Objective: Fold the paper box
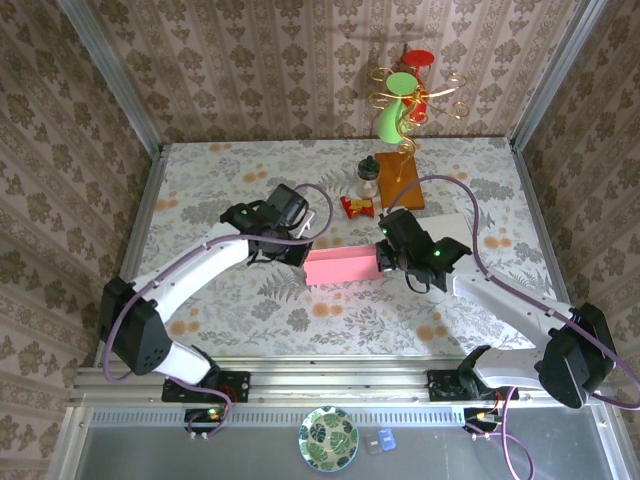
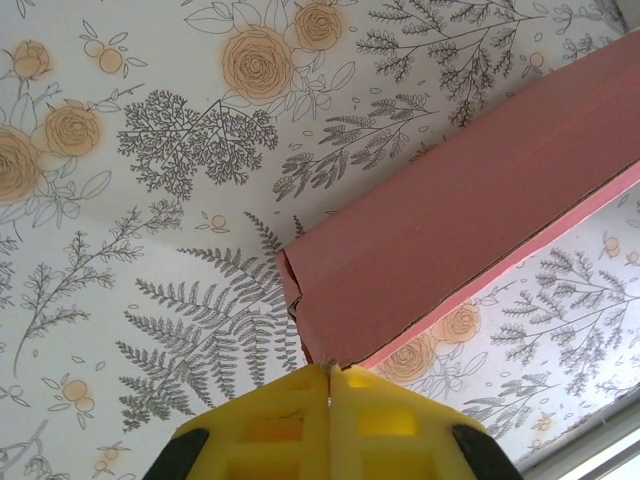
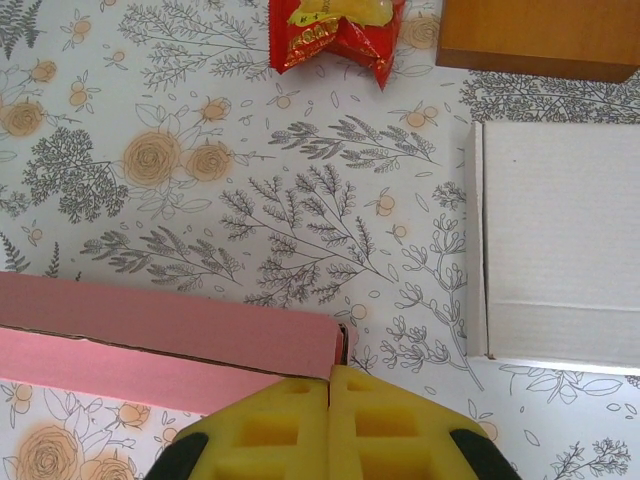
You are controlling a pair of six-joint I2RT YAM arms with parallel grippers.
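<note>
The paper box [image 1: 340,266] lies folded into a long pink bar across the middle of the table. My left gripper [image 1: 302,252] is at its left end, and in the left wrist view its yellow fingers [image 2: 270,420] are shut on the box's near corner [image 2: 450,230]. My right gripper [image 1: 383,262] is at the right end. There its yellow fingers [image 3: 400,425] are closed on the end edge of the pink box [image 3: 170,330]. An open seam runs along the box's long side in both wrist views.
A flat white cardboard box lies just right of the box's end, also seen behind the right arm [image 1: 455,232]. Behind it sit an orange wooden block [image 1: 400,185], a red snack packet [image 1: 357,206], a small bottle [image 1: 369,177] and a wire stand with cups [image 1: 405,100].
</note>
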